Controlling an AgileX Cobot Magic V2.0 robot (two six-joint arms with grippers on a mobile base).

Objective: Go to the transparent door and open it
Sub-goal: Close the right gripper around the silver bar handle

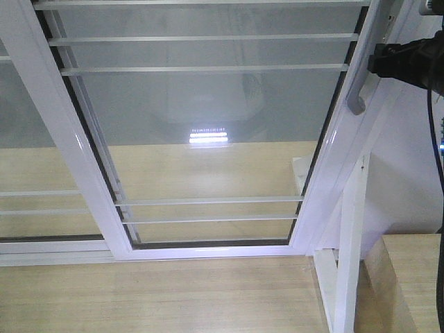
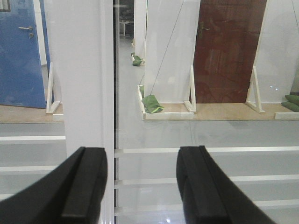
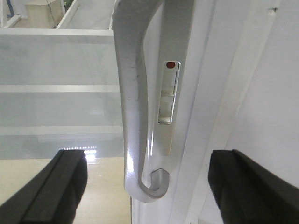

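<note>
1. The transparent door [image 1: 208, 139] fills the front view: clear glass crossed by thin white bars in a white frame, standing over the pale wooden floor [image 1: 139, 298].
2. Its curved grey pull handle [image 3: 135, 116] runs down the right stile. Just beside it is a narrow latch slot [image 3: 168, 93] with a red dot at the top.
3. The right gripper [image 3: 149, 184] is spread wide and holds nothing. One finger shows on each side of the handle's hooked lower end, and neither touches it. The handle lies left of centre in the gap, nearer the left finger.
4. The step in hand looks like taking hold of the handle.
   - To do it well, shift slightly so the bar is centred.
   - Push in until the pads reach past the bar, then close on the straight part above the hook, not on the stile.
   - Then pull sideways along the track, not outward.
   - The red dot may mean a locked latch; I cannot tell.
5. The left gripper [image 2: 142, 186] is also open and empty, facing the glass beside a white stile [image 2: 81, 70].
</note>
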